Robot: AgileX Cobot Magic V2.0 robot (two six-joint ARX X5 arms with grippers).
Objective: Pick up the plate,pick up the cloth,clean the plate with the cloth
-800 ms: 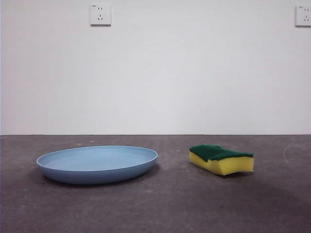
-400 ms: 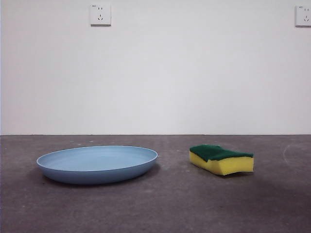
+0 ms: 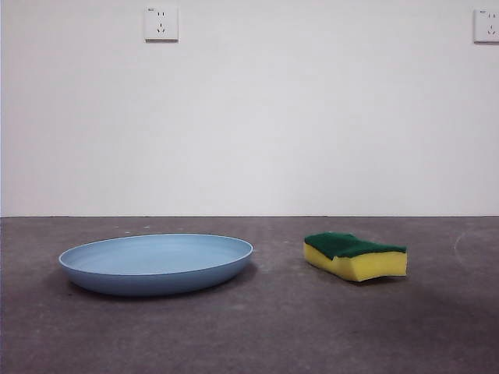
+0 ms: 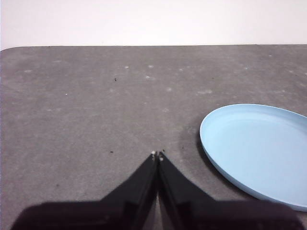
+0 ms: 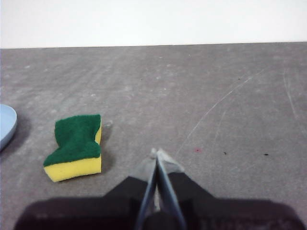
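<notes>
Nothing picked up yet: plate and cloth both lie flat on the table

You see the plate (image 3: 156, 263) well apart from the cloth (image 3: 355, 256), a yellow-green sponge; your left gripper (image 4: 157, 155) and right gripper (image 5: 157, 154) hang with jaws pressed together, each beside its target, with bare table (image 3: 281, 327) around both rims for an approach
</notes>
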